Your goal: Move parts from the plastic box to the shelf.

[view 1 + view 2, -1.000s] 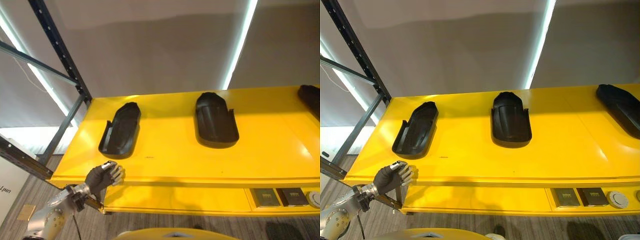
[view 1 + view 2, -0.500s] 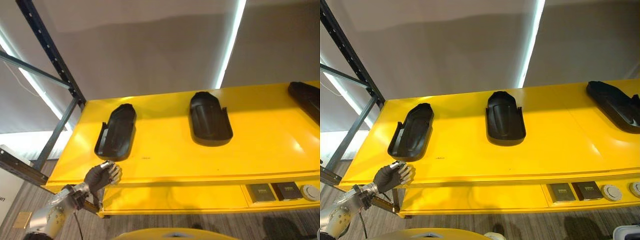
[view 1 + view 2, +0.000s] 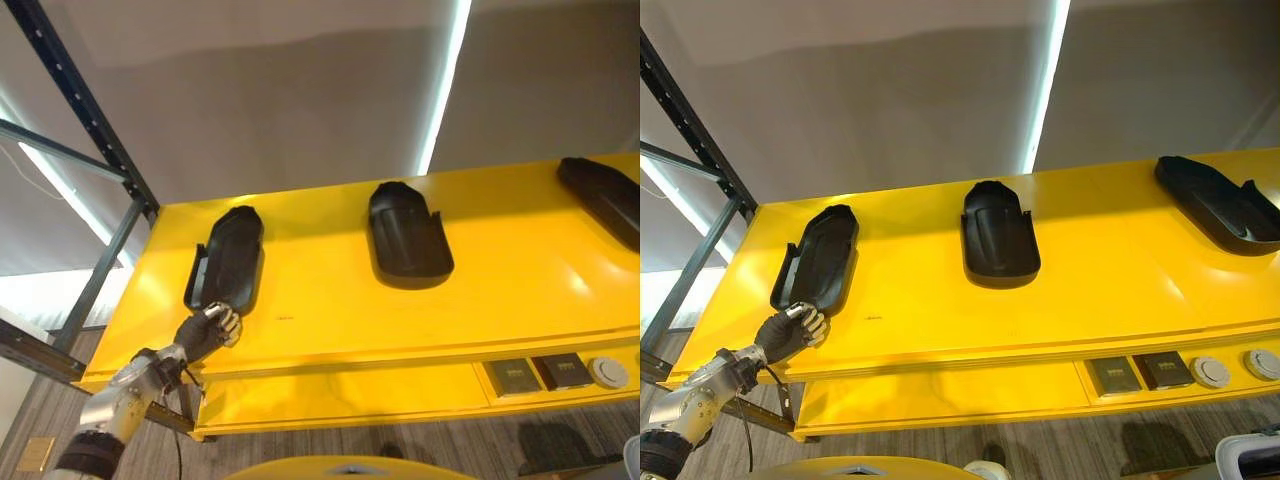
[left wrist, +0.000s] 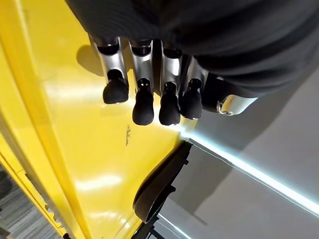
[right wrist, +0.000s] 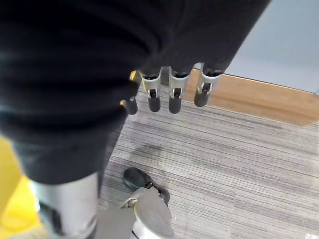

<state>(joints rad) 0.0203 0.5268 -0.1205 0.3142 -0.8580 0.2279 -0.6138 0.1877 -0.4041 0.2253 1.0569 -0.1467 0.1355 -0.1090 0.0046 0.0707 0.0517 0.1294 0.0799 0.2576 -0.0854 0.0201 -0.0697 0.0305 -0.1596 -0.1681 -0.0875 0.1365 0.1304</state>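
Resting: three black moulded parts lie on the yellow shelf (image 3: 1110, 290), well apart from one another along its length.
Left part (image 3: 817, 262): long, shallow, trough-shaped shell, matte black, rounded at its near end, with a raised side wall and a small tab on its outer edge; it lies open side up near the shelf's left end.
Middle part (image 3: 997, 243): same black shell shape, shorter-looking and broader, narrower end toward the wall, rounded end toward the shelf's front edge.
Right part (image 3: 1220, 199): lies at an angle near the shelf's right end, partly cut off by the picture's edge.
Left hand (image 3: 208, 329): at the near end of the left part, just at the shelf's front edge; whether it touches the part cannot be told. In its wrist view the fingers (image 4: 143, 107) hang loosely bent over bare yellow shelf and grasp nothing.
Right hand (image 5: 164, 84): hangs over grey striped floor (image 5: 239, 159), fingers relaxed, nothing in them.
Shelf front: two dark square plates (image 3: 1113, 376) and two round pale discs (image 3: 1212, 371) sit on the lower ledge toward the right.
Frame: a dark steel upright (image 3: 80, 105) with holes rises at the shelf's left end, beside the left part.
Behind: a grey wall with a bright light strip (image 3: 1040, 90).
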